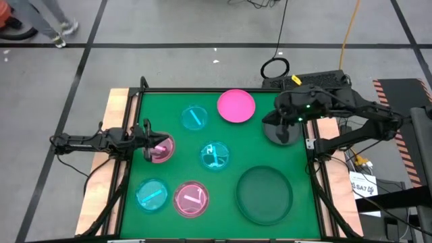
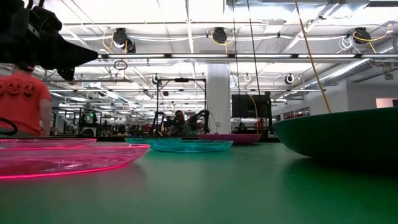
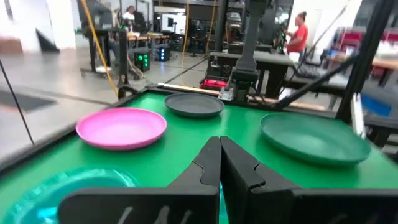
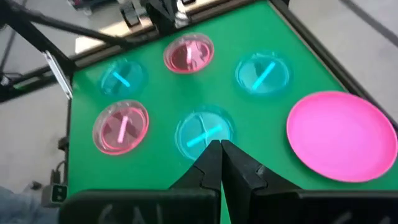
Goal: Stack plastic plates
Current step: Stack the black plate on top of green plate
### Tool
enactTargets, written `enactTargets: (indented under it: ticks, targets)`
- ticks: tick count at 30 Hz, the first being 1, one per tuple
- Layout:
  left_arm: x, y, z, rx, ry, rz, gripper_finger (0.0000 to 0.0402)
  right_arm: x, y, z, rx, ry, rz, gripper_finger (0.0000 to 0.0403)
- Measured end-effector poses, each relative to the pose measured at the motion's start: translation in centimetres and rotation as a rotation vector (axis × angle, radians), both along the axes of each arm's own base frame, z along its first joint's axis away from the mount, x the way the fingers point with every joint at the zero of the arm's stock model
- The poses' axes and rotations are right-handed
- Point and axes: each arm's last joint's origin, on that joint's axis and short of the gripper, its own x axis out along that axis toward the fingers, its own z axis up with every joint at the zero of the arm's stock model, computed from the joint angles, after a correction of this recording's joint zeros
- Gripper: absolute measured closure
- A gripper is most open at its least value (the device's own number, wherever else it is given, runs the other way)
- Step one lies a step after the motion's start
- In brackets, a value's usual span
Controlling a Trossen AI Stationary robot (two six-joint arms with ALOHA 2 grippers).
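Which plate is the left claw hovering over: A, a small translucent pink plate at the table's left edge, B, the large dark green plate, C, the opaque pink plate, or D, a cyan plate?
A: the high view shows the shut left claw above the small translucent pink plate near the table's left edge.

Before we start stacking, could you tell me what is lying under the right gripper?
The right gripper, shut, hangs over the small black plate at the mat's right edge. Only the plate's near rim shows from above; the arm covers the rest, but the left wrist view shows nothing resting on it.
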Motion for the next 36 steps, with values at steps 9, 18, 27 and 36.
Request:
enactTargets:
  ticks: [9,18,27,36]
  targets:
    - [-0.2,0.0,1.1,-0.077,-0.013,0.007,0.04,1.1,-0.1,-2.1,0.019,0.202,-0.026,0.0403]
    - [-0.4,0.0,5.6,-0.109,0.125,0.015,0.04,0.6,-0.3,-7.0,-0.055,0.54,-0.029,0.0403]
    - [1.2,0.0,10.9,-0.181,0.171,0.025,0.04,0.1,-0.2,-13.2,-0.029,0.605,-0.062,0.0403]
    - [4.2,-0.1,14.2,-0.172,0.276,0.059,0.04,-0.6,-0.8,-17.8,0.154,0.745,-0.29,0.0376]
